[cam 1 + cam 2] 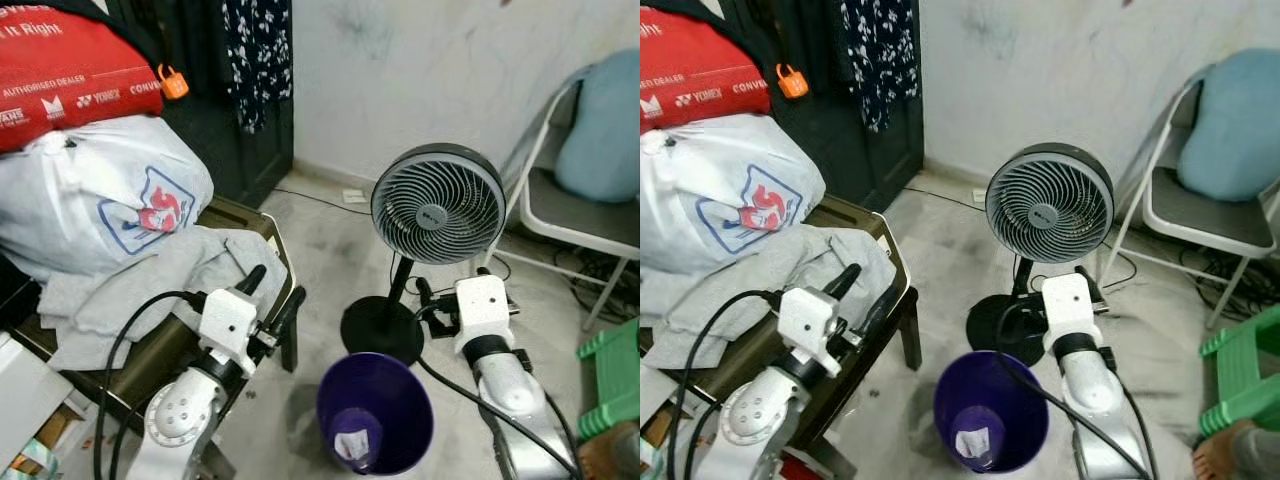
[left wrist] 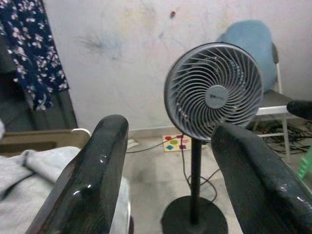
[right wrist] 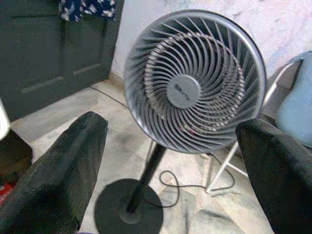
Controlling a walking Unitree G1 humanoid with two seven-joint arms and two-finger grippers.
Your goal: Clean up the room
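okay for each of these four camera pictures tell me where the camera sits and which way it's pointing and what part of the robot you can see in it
Left eye view: on the head, looking forward and down at the fan, purple bin and grey cloth; both silver arms show.
Right eye view: beside it, same scene.
Left wrist view: on the left arm, looking along the open left gripper toward the fan.
Right wrist view: on the right arm, looking along the open right gripper at the fan, closer.
Shared: all four see the fan; the blue-cushioned chair shows in each.
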